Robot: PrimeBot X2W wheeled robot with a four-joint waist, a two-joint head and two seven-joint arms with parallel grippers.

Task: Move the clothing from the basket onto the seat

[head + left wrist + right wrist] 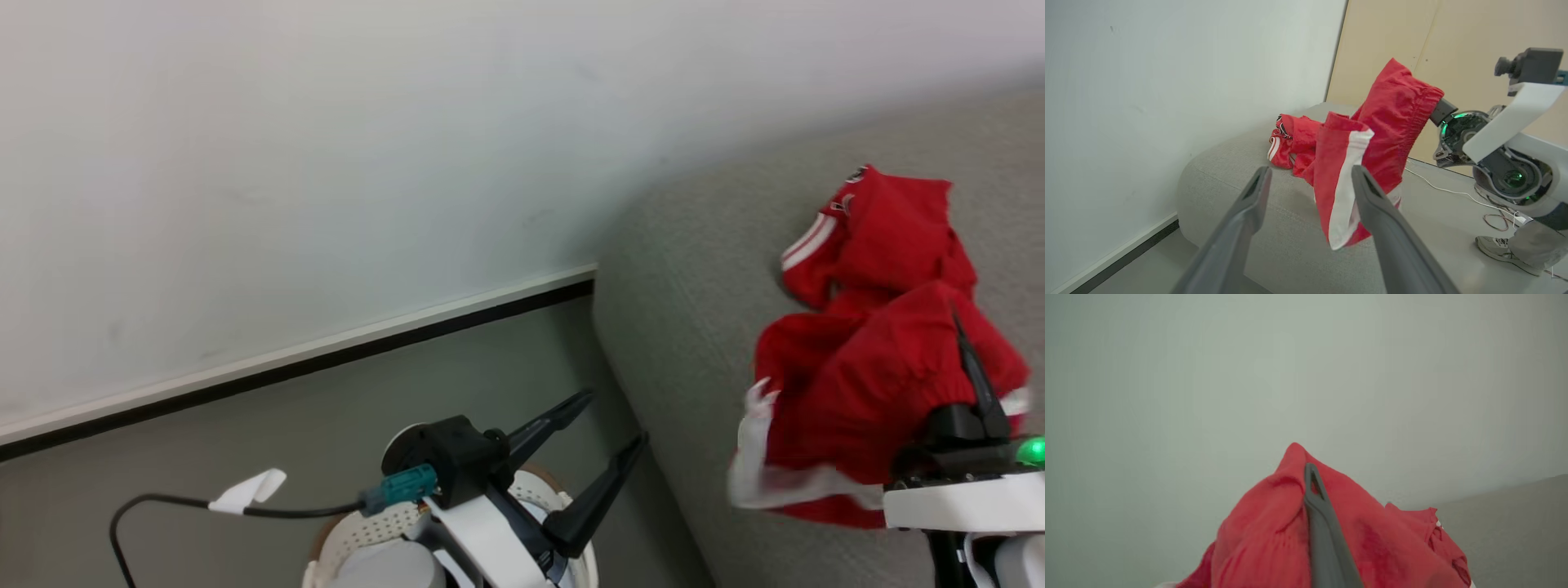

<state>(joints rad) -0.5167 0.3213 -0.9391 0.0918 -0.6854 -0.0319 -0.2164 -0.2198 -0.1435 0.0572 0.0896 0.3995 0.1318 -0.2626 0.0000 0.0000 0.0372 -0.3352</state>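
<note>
In the head view, your left gripper (615, 418) sits at 6 o'clock. Its jaws are spread wide with nothing between them, above the basket (363, 529) at the bottom edge. A black cable (310, 513) with a white tag runs from the gripper toward 7 o'clock. The seat (694, 310) takes up the 3 to 5 o'clock side, and the clothing (886, 245) is there in two pieces. One red piece with white stripes lies bunched on the seat at 3 o'clock. The other is draped over your right gripper (967, 351) at 4 o'clock, whose jaws are closed into the fabric.

In the left wrist view, the left gripper's jaws rise from 6 o'clock, wide and empty. Beyond them the seat (1229, 192) stands beside the wall (1167, 81). The held piece of clothing (1392, 122) hangs by its elastic waistband from the right gripper toward 1 o'clock. You cannot tell whether its striped lower end touches the seat. The other piece lies on the seat just left of centre. A person's shoe (1494, 247) is on the floor at 4 o'clock, near a white cord (1437, 188).

In the right wrist view, the clothing (1257, 539) is heaped at 6 o'clock. One dark finger (1323, 531) lies on top of it, and the other is hidden under the fabric. The seat (1515, 518) shows at 4 o'clock.
</note>
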